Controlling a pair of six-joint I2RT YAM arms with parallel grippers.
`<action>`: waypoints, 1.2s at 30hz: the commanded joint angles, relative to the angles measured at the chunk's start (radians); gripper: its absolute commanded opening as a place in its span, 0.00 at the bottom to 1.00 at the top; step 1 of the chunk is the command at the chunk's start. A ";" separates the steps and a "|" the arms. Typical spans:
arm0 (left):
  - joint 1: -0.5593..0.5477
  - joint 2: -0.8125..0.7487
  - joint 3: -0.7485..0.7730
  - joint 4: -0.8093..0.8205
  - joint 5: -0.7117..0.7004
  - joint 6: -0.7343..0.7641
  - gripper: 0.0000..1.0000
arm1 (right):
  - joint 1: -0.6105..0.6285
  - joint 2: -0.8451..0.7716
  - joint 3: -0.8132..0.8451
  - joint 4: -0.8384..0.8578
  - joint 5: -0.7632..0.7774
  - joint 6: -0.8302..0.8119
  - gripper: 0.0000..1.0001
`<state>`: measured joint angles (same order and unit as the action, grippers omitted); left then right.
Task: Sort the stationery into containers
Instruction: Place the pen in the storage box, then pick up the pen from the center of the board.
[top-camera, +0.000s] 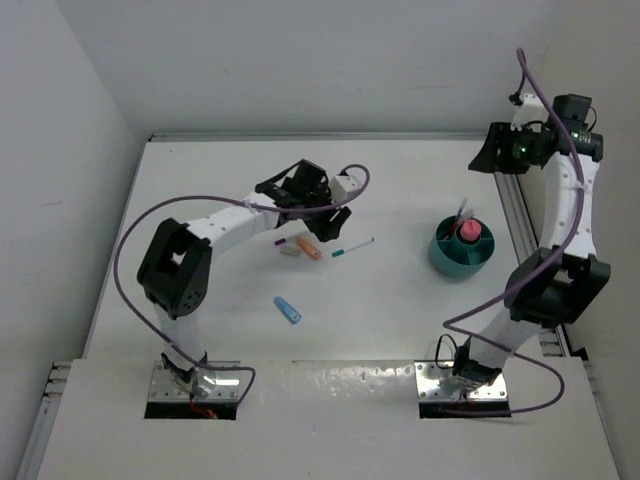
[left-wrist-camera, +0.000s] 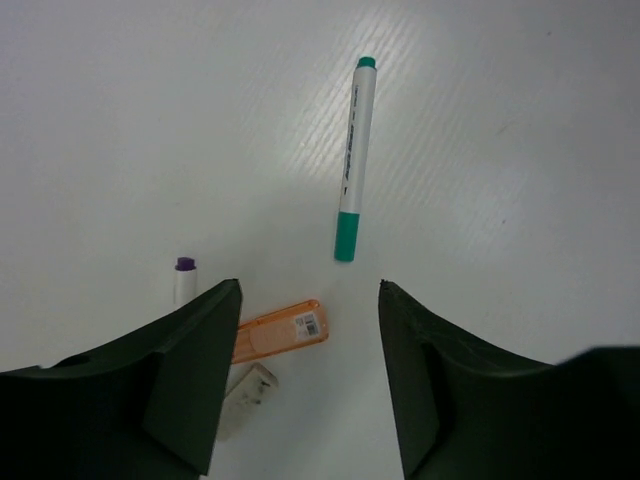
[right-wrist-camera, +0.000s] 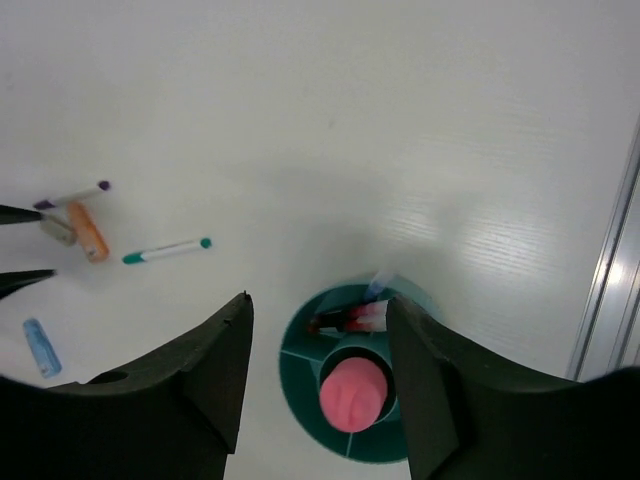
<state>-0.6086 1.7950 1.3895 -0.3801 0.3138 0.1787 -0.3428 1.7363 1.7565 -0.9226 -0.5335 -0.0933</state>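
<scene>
- Altogether five loose pieces of stationery lie on the white table (top-camera: 400, 330): one teal pen (left-wrist-camera: 352, 160), one purple-capped pen (left-wrist-camera: 184, 280), one orange stick (left-wrist-camera: 280, 333), one beige eraser (left-wrist-camera: 248, 392) and one blue stick (top-camera: 288, 310).
- Four of them cluster left of the table's centre. The eraser is just beside the orange stick, and the teal pen lies a little apart to the right.
- The blue stick lies alone, nearer the arm bases.
- One container stands on the right side: a round teal organiser cup (top-camera: 440, 258), split by inner dividers.
- One fat pink marker (right-wrist-camera: 352, 392) stands upright in its middle compartment. A red pen (right-wrist-camera: 340, 322) and at least one more thin pen lean in an outer compartment; their exact count is unclear.
- The left gripper (left-wrist-camera: 310, 290) hangs over the cluster with its jaws spread wide and nothing between them.
- The right gripper (right-wrist-camera: 318, 305) is raised above the cup, jaws likewise apart and empty.
</scene>
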 joint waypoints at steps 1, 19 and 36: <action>-0.040 0.093 0.094 -0.062 -0.085 0.055 0.61 | 0.002 -0.118 0.000 0.022 -0.088 0.058 0.55; -0.169 0.469 0.467 -0.152 -0.189 0.107 0.52 | -0.019 -0.376 -0.235 0.042 -0.137 0.049 0.55; -0.200 0.509 0.396 -0.134 -0.161 0.091 0.05 | -0.021 -0.394 -0.264 0.054 -0.172 0.086 0.54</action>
<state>-0.8017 2.3211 1.8572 -0.5220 0.1081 0.2741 -0.3588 1.3781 1.5043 -0.8978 -0.6682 -0.0288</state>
